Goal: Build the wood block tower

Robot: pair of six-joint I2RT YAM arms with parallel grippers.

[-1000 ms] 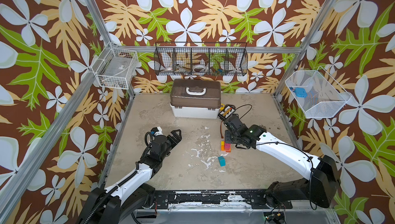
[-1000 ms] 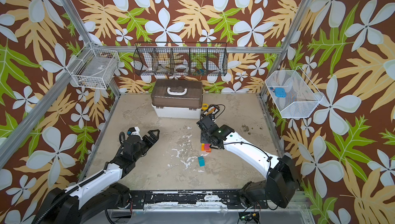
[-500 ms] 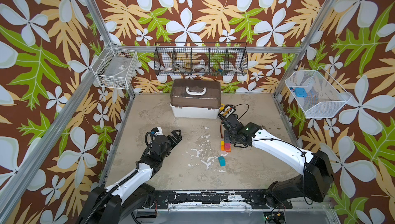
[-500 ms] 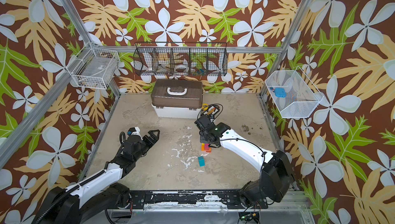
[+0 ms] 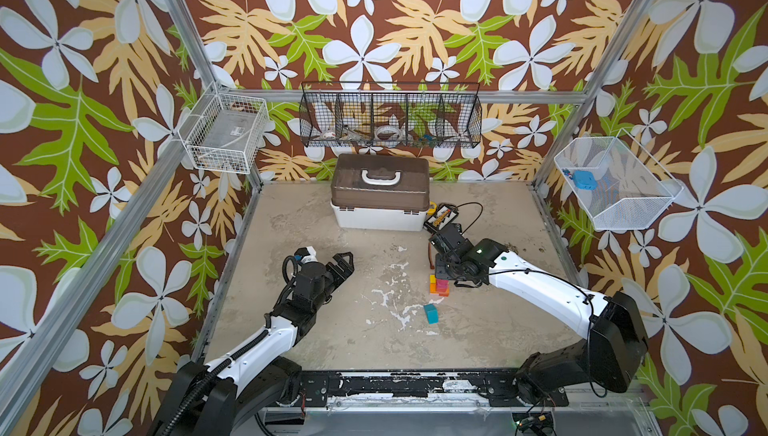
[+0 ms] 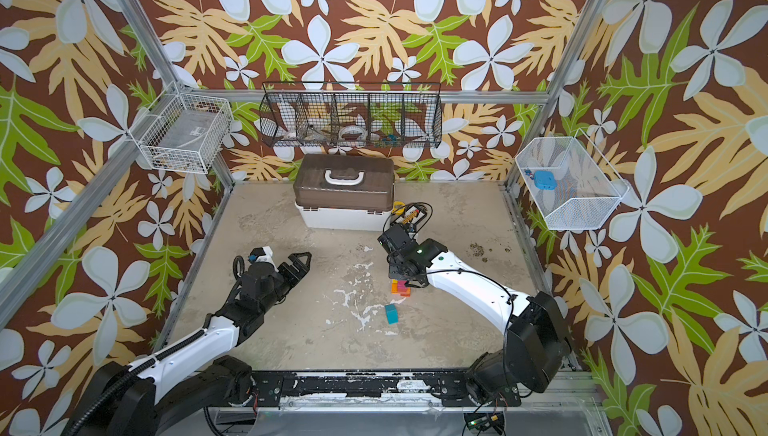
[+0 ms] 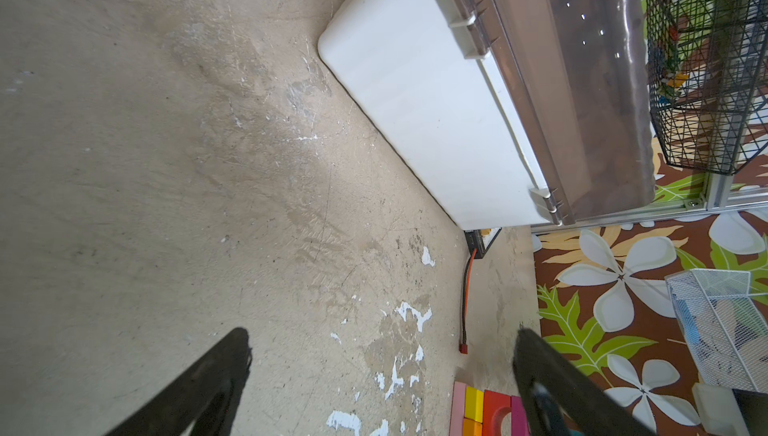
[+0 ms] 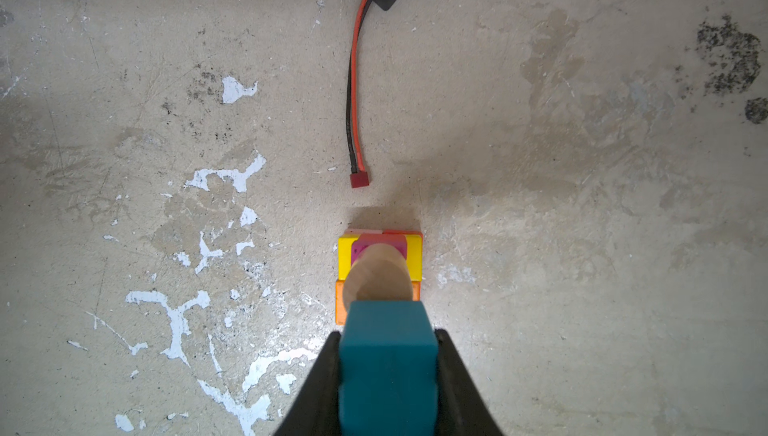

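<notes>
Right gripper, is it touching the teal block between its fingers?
Touching. The right wrist view shows the right gripper, its black fingers pressed flush against opposite sides of the teal block, with no gap on either side.

1. Left arm extends low and forward, its left tool [image 5: 341,268] with jaws spread wide, holding nothing.
2. Right arm reaches inward, wrist bent down, right tool [image 8: 388,336] clamped on a teal block [image 8: 388,371].
</notes>
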